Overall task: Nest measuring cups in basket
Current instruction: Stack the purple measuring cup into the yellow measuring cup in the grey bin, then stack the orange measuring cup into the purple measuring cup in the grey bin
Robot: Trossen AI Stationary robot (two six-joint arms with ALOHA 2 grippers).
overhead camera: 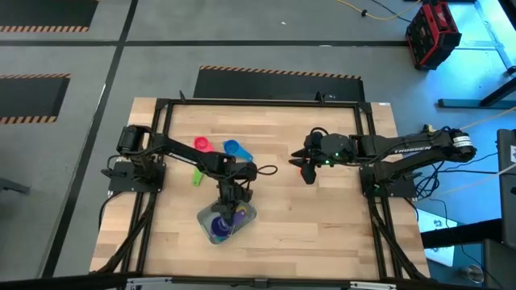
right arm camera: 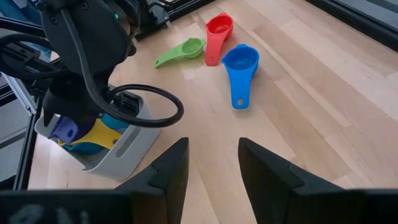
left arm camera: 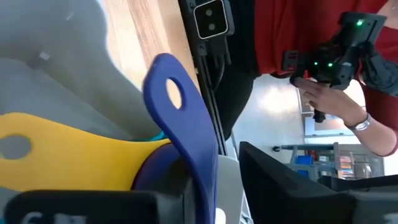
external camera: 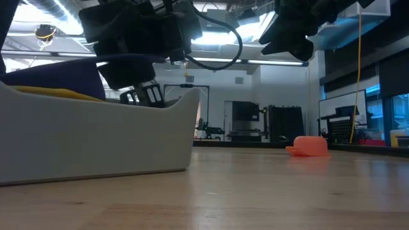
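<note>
- Basket (external camera: pixel 96 140): it sits nearest the front edge of the table. It holds a yellow cup (left arm camera: pixel 68 149) with a purple cup (left arm camera: pixel 186 130) set in it, handle standing up over the rim.
- Left gripper (overhead camera: pixel 231 208): it hangs directly over the basket, reaching into it. Its fingers (left arm camera: pixel 292 186) stand apart on either side of the purple handle, and a gap shows between the handle and one finger, so nothing looks clamped.
- Step in hand: you are at the drop-off of the purple cup, judged from its place in the stack. Next you need to lift clear without snagging the upright handle.
- Green cup (overhead camera: pixel 196 176): it lies on the table at 10 o'clock from the basket, the closest of the loose cups.
- Blue cup (overhead camera: pixel 235 150) and red cup (overhead camera: pixel 201 145): they lie farther back, at 12 and 11 o'clock from the basket, close together.
- Right gripper (right arm camera: pixel 212 149): it waits at 2 o'clock from the basket, fingers parted and empty.
- Orange cup (external camera: pixel 310 145): it lies on the table, well apart from the basket.
</note>
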